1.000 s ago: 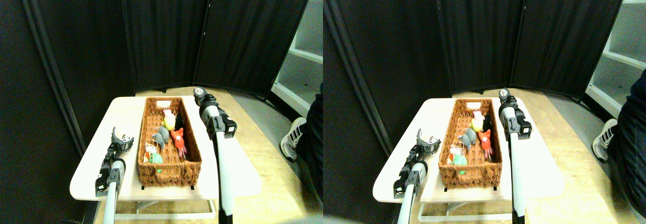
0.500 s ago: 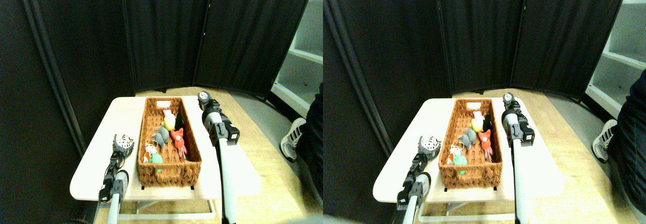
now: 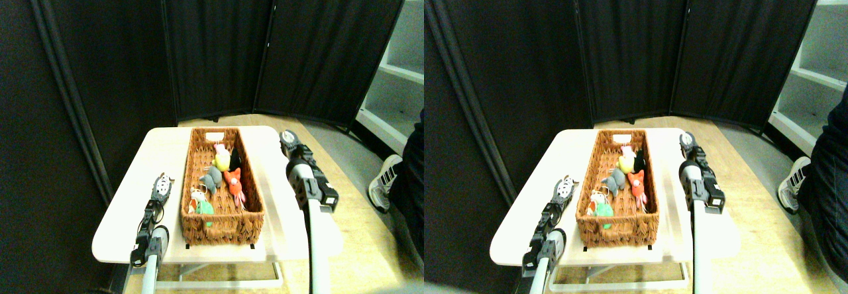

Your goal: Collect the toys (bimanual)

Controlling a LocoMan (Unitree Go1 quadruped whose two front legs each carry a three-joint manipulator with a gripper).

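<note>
Room: black curtains filled the back; white shelving (image 3: 397, 75) at the upper right; a pale tabletop (image 3: 122, 221) stood lower centre.

Left pincer (image 3: 161, 187): lower left, over the tabletop just beside the basket. It appeared to grip nothing, though the picture was too small to be sure.

Basket (image 3: 222, 228): brown wicker, long axis running away from the camera. The toys in it, a green one (image 3: 204, 207), a grey one (image 3: 212, 179), an orange-red one (image 3: 233, 180) and a yellow-pink one (image 3: 222, 156), lay mostly along that axis.

Right pincer (image 3: 287, 137): right of the basket; spread or pressed together, cannot tell.

Progress, judged: nearly complete; no toy in view remained outside.

Person's shoe (image 3: 383, 181): right edge.
</note>
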